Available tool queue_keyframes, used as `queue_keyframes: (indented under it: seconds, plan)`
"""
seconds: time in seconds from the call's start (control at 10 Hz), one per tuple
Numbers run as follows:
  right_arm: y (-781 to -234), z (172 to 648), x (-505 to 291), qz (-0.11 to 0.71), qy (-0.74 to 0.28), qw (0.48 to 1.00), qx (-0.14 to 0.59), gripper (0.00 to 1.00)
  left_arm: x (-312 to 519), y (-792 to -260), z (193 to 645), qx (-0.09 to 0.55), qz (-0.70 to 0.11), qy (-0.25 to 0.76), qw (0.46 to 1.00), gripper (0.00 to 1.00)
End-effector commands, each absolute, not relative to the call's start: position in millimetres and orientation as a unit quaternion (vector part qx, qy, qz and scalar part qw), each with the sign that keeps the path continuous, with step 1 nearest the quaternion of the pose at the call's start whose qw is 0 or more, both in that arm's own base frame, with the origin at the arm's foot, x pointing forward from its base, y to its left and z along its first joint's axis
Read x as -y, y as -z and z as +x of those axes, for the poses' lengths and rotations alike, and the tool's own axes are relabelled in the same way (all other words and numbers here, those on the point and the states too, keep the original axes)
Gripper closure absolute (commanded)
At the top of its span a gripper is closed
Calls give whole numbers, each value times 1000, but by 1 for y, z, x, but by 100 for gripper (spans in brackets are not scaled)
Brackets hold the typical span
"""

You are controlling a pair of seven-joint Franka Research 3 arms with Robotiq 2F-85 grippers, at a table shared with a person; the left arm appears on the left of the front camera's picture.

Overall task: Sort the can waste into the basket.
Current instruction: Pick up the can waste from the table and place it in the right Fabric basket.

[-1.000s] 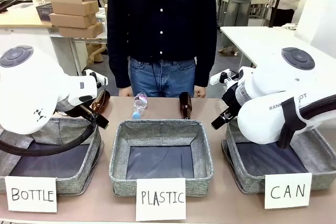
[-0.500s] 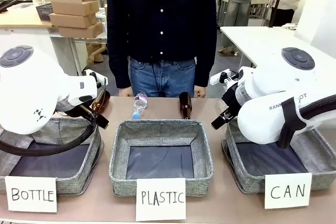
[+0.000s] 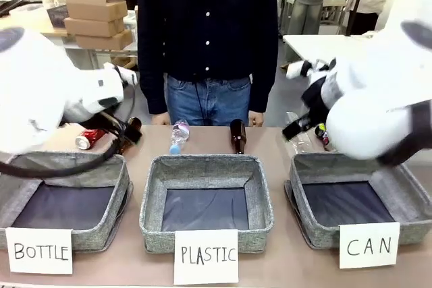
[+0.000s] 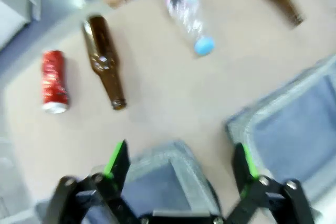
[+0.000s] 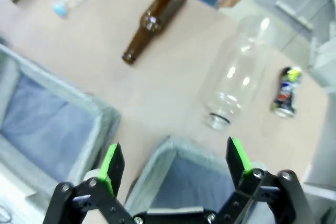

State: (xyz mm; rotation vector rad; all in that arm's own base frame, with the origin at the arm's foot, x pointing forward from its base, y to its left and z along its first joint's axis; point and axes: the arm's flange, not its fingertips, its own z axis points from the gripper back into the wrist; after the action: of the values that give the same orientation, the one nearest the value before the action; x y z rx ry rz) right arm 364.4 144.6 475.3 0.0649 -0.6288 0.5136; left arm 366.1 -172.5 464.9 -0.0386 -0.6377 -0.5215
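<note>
Beige tabletop [image 3: 283, 264] with open room beyond the far rim of the square grey woven-fabric basket carded "CAN" [image 3: 317, 231], dark lining bare. Blurred white right arm [image 3: 378, 112] across that basket's far right corner, hiding part of the rim. Large clear plastic bottle [image 5: 236, 72] just past the far rim, mouth toward the basket. Brown glass bottle [image 5: 155, 22] farther off to the basket's left. Small crushed black can with silver and green marks [image 5: 286, 93] on its side beyond the far rim, close to the table's edge, long axis running away from the basket, silver end toward it; from the front, half hidden behind the arm. Small crushed red can with white print [image 3: 89, 138] well left of the basket, past two like grey baskets [image 3: 206, 163], on its side, slanted, silver end turned away from the basket; print too blurred to read. Right gripper [image 5: 173, 153] above the far rim, jaws apart, gripping nothing. Left gripper [image 4: 180, 153] well to the basket's left, jaws apart likewise.
</note>
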Motion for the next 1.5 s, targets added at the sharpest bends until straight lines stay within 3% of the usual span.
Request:
queue_keyframes:
  seconds: [0.0,0.2,0.3,0.4,0.5,0.6,0.7,0.8,0.9,1.1,1.4]
  plan:
    - [-531,268,-104,72,-232,928,284,0,188,-530,257,312,21,239,919,0]
    - [-520,222,-79,79,-236,934,257,0,189,-517,189,287,48,330,898,0]
    - [-549,298,-117,63,-239,925,289,0,191,-501,194,291,116,295,903,0]
    - [-549,298,-117,63,-239,925,289,0,208,-556,233,307,49,274,910,0]
    - [-572,256,-100,73,-241,928,274,0,214,-558,203,295,77,294,906,0]
    - [-565,268,-123,113,-237,928,265,0,219,-547,230,256,11,320,912,0]
    - [-573,278,-115,235,-200,918,250,0,198,-547,250,236,-150,321,905,0]
    - [-580,286,-93,373,-137,897,192,0,163,-546,267,209,-279,296,889,0]
    - [-578,296,-71,458,-64,879,118,0,120,-540,281,187,-404,274,852,0]
    - [-558,318,-26,590,9,806,46,0,39,-519,289,222,-532,166,800,0]
    - [-527,333,20,643,86,761,15,0,-15,-498,262,340,-624,106,696,0]
